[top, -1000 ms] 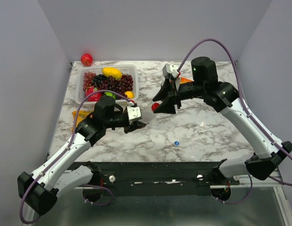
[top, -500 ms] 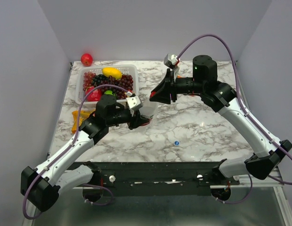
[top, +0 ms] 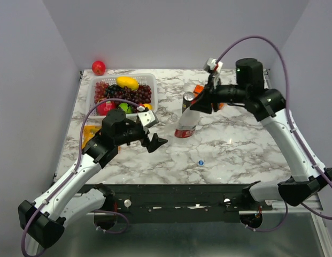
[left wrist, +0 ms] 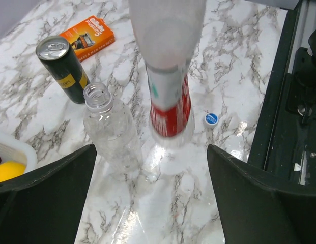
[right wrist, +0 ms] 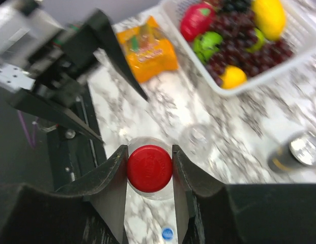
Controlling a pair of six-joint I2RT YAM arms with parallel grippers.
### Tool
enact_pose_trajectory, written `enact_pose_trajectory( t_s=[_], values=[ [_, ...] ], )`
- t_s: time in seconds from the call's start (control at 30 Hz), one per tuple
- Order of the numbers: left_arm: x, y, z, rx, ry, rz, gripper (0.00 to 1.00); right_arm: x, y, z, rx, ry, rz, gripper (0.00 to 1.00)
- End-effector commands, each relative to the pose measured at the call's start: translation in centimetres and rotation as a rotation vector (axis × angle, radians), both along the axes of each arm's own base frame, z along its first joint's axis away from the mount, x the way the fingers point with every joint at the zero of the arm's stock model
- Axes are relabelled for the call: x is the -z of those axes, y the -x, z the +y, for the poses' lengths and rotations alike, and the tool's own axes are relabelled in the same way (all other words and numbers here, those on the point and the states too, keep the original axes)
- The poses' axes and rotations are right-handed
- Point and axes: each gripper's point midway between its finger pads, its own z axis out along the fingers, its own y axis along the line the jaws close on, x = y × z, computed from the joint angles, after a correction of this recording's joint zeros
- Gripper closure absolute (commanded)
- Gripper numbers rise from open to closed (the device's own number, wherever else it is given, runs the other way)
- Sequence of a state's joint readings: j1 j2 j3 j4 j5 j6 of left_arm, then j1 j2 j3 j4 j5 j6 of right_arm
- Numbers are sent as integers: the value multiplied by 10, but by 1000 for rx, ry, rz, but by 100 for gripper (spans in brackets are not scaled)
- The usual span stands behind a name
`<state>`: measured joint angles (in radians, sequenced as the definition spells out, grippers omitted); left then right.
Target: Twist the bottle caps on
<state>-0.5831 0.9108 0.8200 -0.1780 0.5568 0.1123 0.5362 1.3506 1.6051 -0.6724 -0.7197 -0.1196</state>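
Observation:
The red cap sits on top of the labelled bottle, and my right gripper is shut on that cap from above. In the top view this bottle leans under the right gripper. The plain bottle stands uncapped just left of it, its open neck showing. In front of them the blue cap lies loose on the marble, also seen in the left wrist view. My left gripper is open, short of both bottles, with nothing between its fingers.
A dark drink can stands behind the bottles, with an orange razor box past it. A white fruit basket is at the back left, an orange snack packet on the left, a red apple at the back corner.
My left gripper has let go of the labelled bottle, opened wide and stayed about where it was. My right gripper has closed on the red cap and shifted right, tipping the bottle.

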Motion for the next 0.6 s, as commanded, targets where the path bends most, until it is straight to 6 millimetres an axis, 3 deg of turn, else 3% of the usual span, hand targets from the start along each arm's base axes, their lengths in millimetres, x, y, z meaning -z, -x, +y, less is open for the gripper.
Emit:
enact_pose_trajectory(
  t_s=[0.0, 0.1, 0.17, 0.2, 0.23, 0.3, 0.37, 0.5, 0.57],
  values=[
    [-1, 8, 11, 31, -67, -55, 1, -3, 21, -69, 11, 134, 29, 88],
    [-4, 8, 9, 41, -56, -57, 1, 10, 11, -105, 116, 235, 58, 90],
    [-7, 3, 5, 45, -40, -71, 1, 26, -12, -129, 264, 313, 55, 91],
    [-7, 2, 4, 42, -34, -71, 1, 23, -31, -142, 332, 308, 11, 91],
    [-8, -1, 3, 34, -25, -68, 1, 37, -42, -151, 373, 332, 20, 91],
    [-10, -8, 1, 21, -20, -74, 1, 37, -75, -168, 462, 325, -55, 91],
    [-8, -13, 3, -1, -34, -70, 1, 52, -100, -182, 515, 347, -61, 92],
    [-7, -18, 12, -34, -62, -71, 1, 49, -149, -205, 600, 305, -140, 89],
    [-2, -17, 16, -40, -81, -56, 1, 52, -161, -209, 613, 295, -154, 88]
  ],
)
